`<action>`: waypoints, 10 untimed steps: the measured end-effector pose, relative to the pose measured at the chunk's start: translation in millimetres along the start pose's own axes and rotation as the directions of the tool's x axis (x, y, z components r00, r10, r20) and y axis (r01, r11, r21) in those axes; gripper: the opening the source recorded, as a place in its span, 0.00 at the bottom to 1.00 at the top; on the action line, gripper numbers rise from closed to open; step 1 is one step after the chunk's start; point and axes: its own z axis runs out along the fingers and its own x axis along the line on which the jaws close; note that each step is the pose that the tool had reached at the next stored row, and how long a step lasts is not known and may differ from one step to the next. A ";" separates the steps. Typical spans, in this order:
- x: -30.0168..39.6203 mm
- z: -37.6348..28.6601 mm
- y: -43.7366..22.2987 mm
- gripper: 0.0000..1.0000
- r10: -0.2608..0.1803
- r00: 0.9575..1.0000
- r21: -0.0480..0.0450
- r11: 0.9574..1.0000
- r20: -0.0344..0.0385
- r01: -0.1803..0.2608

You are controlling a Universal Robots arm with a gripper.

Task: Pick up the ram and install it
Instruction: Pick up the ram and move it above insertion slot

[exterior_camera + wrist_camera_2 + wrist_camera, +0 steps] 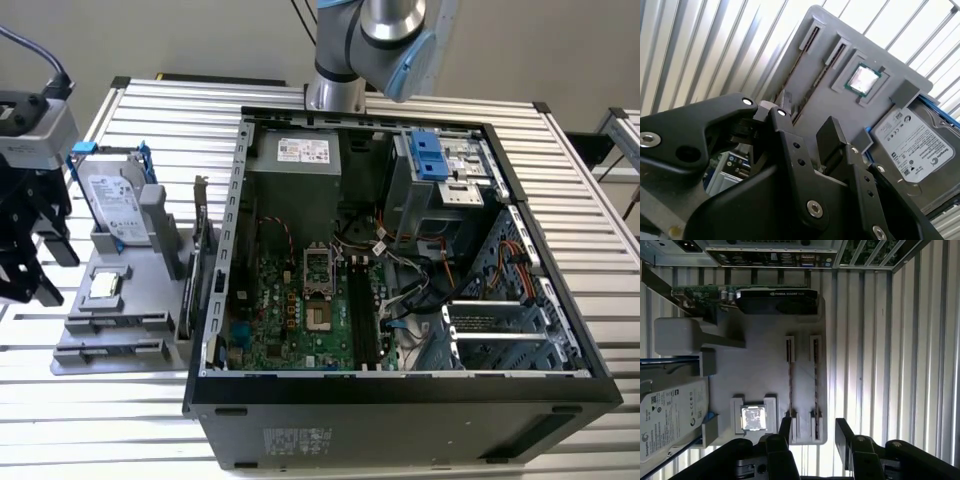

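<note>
The arm (380,40) reaches across to the exterior view's left, its tool (40,265) hanging over the gray holder tray (75,325) beside the open computer case (400,420). In the first wrist view the fingers (842,432) stand spread and empty. The ram (816,375) sits in its tray slot, in line with the gap, with a second stick (790,375) just beside it. Bare slatted tabletop (920,365) borders the tray.

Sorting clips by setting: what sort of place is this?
Probably a robotics lab bench for computer assembly: an open desktop case on a slatted metal table, beside a grey fixture holding a hard drive and a processor chip.
</note>
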 end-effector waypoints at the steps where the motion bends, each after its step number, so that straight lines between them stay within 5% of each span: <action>1: 0.0 0.7 0.0 1.00 0.000 1.000 0.000 1.000 0.000 0.000; 10: 0.0 6.6 -0.2 1.00 0.000 1.000 0.000 1.000 0.000 0.000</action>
